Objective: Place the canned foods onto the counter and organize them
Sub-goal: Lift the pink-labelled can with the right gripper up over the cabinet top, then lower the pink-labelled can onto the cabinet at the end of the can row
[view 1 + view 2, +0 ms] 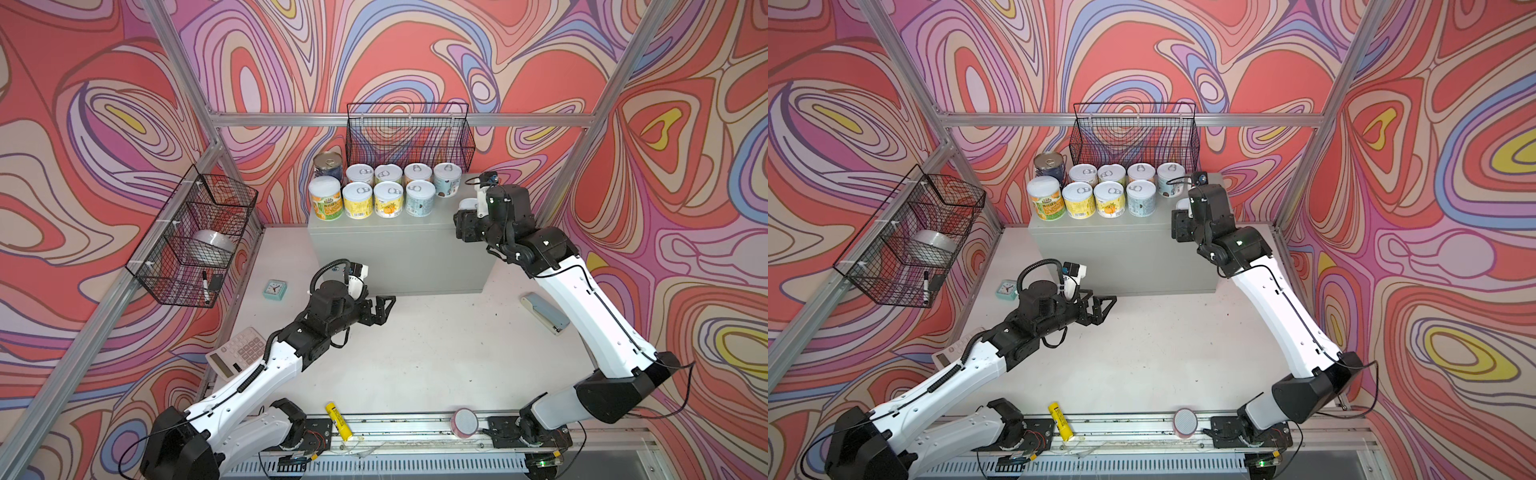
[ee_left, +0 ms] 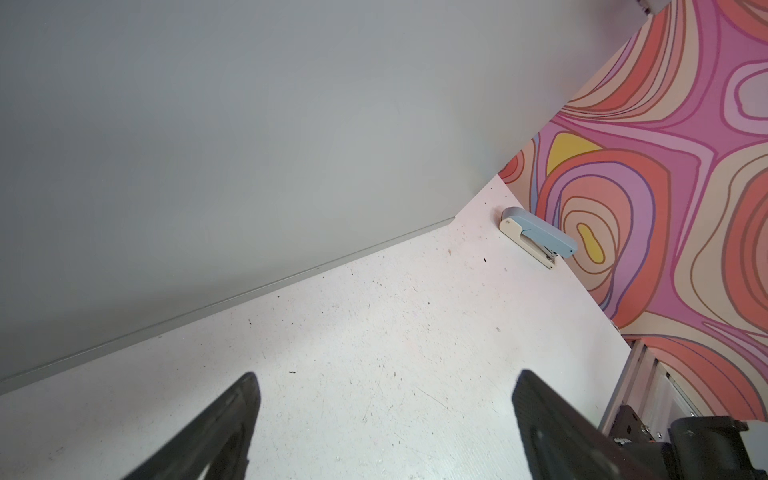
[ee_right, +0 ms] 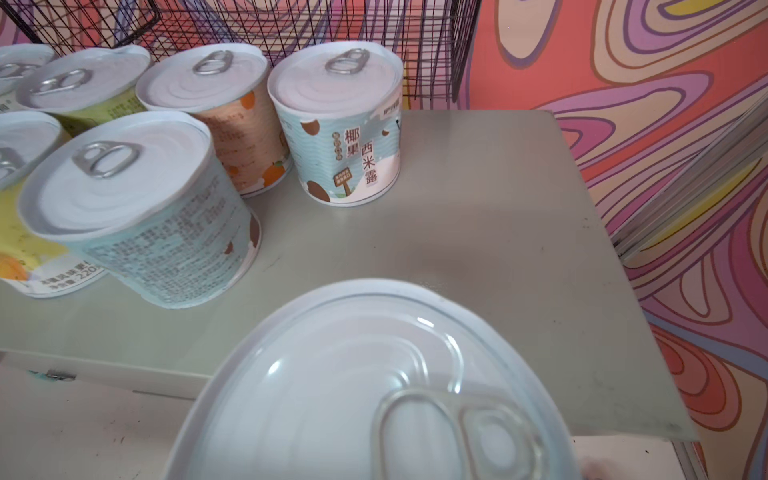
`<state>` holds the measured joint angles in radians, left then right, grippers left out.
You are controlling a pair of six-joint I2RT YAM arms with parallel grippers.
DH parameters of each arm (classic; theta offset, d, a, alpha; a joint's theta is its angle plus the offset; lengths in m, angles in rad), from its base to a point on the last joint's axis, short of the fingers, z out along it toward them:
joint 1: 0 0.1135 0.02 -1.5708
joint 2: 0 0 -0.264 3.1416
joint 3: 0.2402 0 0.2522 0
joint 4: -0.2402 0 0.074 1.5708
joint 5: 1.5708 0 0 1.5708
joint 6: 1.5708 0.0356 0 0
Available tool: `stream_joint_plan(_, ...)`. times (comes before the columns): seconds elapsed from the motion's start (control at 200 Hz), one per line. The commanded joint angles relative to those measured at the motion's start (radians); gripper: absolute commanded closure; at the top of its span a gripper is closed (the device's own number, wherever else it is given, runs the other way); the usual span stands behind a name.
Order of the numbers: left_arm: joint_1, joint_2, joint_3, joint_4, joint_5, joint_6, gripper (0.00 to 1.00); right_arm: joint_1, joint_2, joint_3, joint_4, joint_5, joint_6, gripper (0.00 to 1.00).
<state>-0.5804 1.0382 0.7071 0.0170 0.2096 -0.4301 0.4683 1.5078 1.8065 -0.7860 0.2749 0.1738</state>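
We see right gripper [image 1: 466,218] clamped on white-lidded pull-tab can [image 3: 353,395]: upright, axis vertical, lid up, at right front edge of light-grey metal counter [image 1: 399,249], near nine standing cans [image 1: 388,199]. Low before the counter, left gripper [image 1: 384,307] points rightward, jaws apart.

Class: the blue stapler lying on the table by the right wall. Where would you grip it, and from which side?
Grip the blue stapler across its narrow width, mid-length, coming straight down from above. It lies flat on the table, long and slim, so only its width fits between jaws; the wall nearby probably hampers a sideways approach.
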Motion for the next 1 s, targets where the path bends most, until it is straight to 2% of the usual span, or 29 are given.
stream_joint_plan(0.0, 0.007, 0.023, 0.02, 0.023, 0.02, 0.013, 0.04, -0.037, 0.004, 0.044, 0.136, -0.034, -0.011, 1.0)
stream_joint_plan(0.19, 0.007, 0.026, 0.018, 0.024, 0.008, 0.015, 0.04, -0.064, 0.05, 0.027, 0.177, -0.086, 0.001, 1.0)
stream_joint_plan(0.501, 0.007, 0.024, -0.002, 0.022, -0.014, 0.001, 0.04, -0.074, 0.118, 0.049, 0.231, -0.084, -0.007, 1.0)
stream_joint_plan(0.581, 0.007, 0.026, -0.01, 0.033, -0.019, -0.002, 0.04, -0.073, 0.139, 0.054, 0.229, -0.065, -0.018, 0.83)
stream_joint_plan(0.841, 0.007, 0.034, -0.021, 0.038, -0.033, -0.002, 0.04, -0.073, 0.15, 0.035, 0.246, -0.038, -0.03, 0.62)
stream_joint_plan(0.996, 0.007, 0.042, -0.015, 0.04, -0.033, 0.002, 0.04, -0.073, 0.15, 0.056, 0.244, -0.034, -0.03, 0.39)
